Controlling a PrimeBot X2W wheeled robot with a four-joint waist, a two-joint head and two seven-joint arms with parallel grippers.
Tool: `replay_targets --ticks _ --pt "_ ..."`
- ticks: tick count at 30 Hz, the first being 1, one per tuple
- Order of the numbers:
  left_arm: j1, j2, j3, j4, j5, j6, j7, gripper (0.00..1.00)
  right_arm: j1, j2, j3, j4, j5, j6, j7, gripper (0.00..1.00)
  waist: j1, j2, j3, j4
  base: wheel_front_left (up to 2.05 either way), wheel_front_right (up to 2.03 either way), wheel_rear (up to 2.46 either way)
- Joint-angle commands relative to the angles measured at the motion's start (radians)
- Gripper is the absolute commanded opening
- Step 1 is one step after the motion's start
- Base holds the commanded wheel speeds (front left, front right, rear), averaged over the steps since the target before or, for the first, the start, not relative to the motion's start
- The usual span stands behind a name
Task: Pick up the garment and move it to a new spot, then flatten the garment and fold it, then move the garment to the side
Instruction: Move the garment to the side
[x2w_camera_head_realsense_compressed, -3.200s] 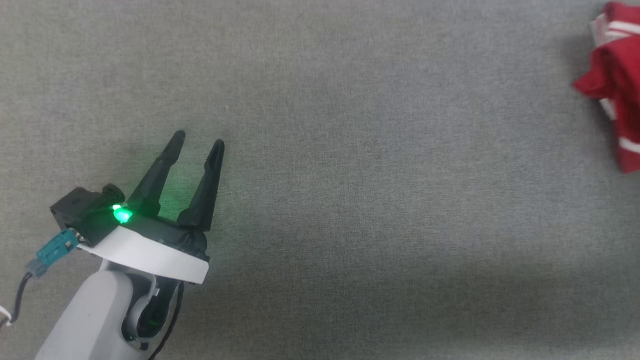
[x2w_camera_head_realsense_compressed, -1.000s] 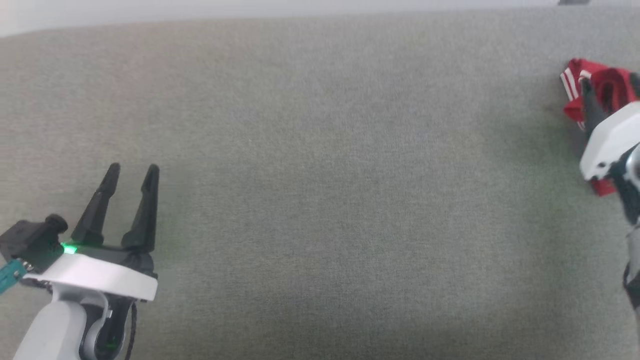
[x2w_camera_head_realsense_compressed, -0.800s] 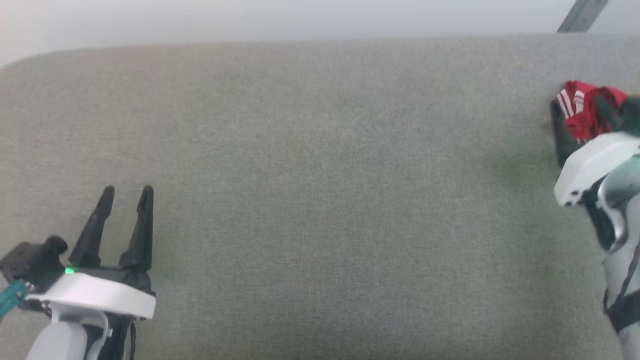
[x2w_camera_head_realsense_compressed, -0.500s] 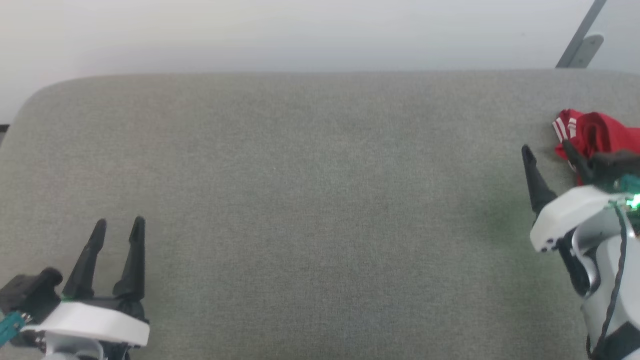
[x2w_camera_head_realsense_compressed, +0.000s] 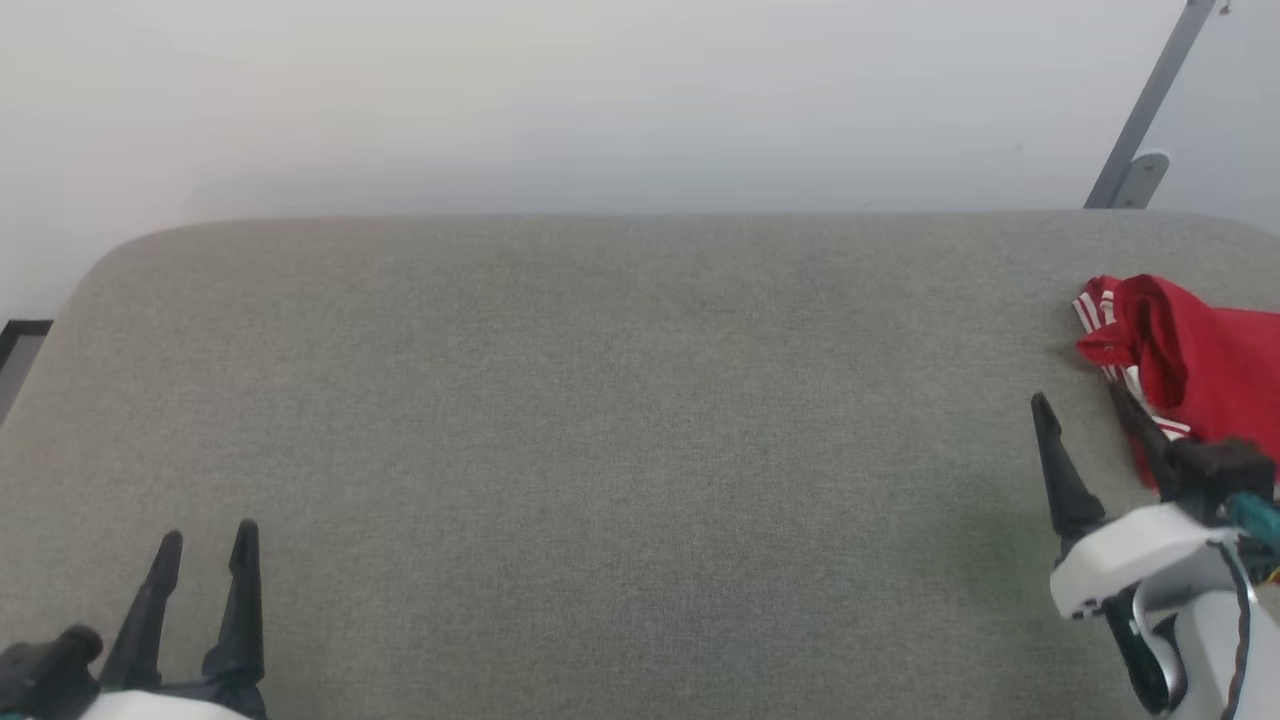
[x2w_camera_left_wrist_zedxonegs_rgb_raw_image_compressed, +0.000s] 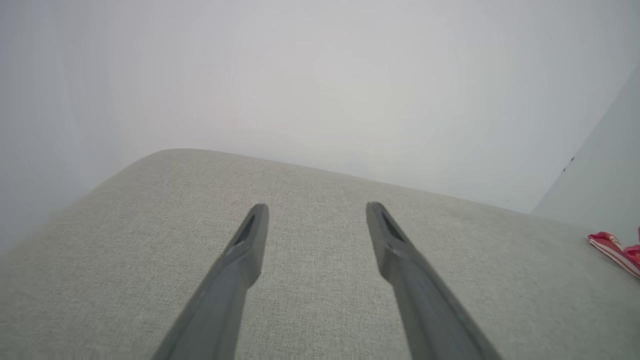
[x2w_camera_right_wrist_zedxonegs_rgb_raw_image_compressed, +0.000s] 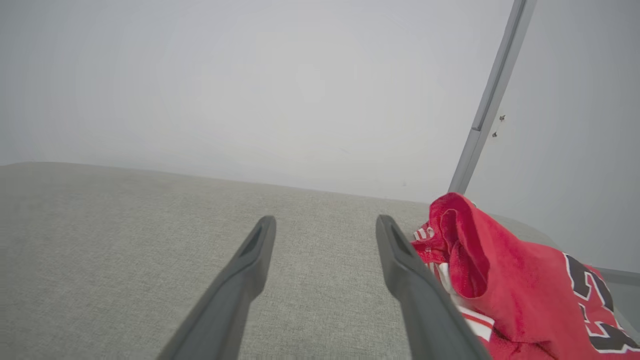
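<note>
1. The left gripper (x2w_camera_head_realsense_compressed: 210, 532) sits at the lower left of the head view, its two dark fingers spread apart and holding nothing, above the grey padded surface (x2w_camera_head_realsense_compressed: 600, 420).
2. The surface's rounded far edge meets a pale wall (x2w_camera_head_realsense_compressed: 600, 100).
3. The right gripper (x2w_camera_head_realsense_compressed: 1078, 395) stands at the right, jaws wide and empty. Its outer finger is just beside the cloth; contact cannot be told.
4. The garment (x2w_camera_head_realsense_compressed: 1200, 360) lies crumpled at the surface's right end, red with white-striped trim and dark white-outlined numerals. A grey metal bar (x2w_camera_head_realsense_compressed: 1150, 110) slants up behind it.
</note>
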Motion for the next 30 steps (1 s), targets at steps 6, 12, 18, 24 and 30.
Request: replay_targets --ticks 6,12,18,24,30 --pt "0.041 -0.012 0.023 -0.008 0.015 -0.002 -0.004 1.00 0.094 0.019 -0.025 -0.087 -0.007 -0.001 -0.013 1.00 0.0000 -0.0001 -0.023 -0.007 0.00 0.00 0.00" --pt "0.065 -0.023 0.027 -0.012 0.023 -0.002 -0.004 1.00 0.198 0.062 -0.083 -0.217 -0.004 -0.001 -0.014 1.00 0.0000 -0.0001 -0.034 -0.012 0.00 0.00 0.00" --pt "0.086 -0.032 0.029 -0.014 0.035 -0.002 -0.004 1.00 0.267 0.095 -0.113 -0.294 -0.020 -0.001 -0.014 1.00 0.0000 -0.0001 -0.042 -0.016 0.00 0.00 0.00" --pt "0.099 -0.041 0.033 -0.016 0.043 -0.002 -0.004 1.00 0.311 0.109 -0.136 -0.332 -0.026 -0.001 -0.014 1.00 0.0000 -0.0001 -0.044 -0.016 0.00 0.00 0.00" --pt "0.105 -0.053 0.044 -0.015 0.035 -0.002 -0.004 1.00 0.336 0.122 -0.143 -0.346 -0.026 -0.001 -0.014 1.00 0.0000 -0.0001 -0.048 -0.013 0.00 0.00 0.00"
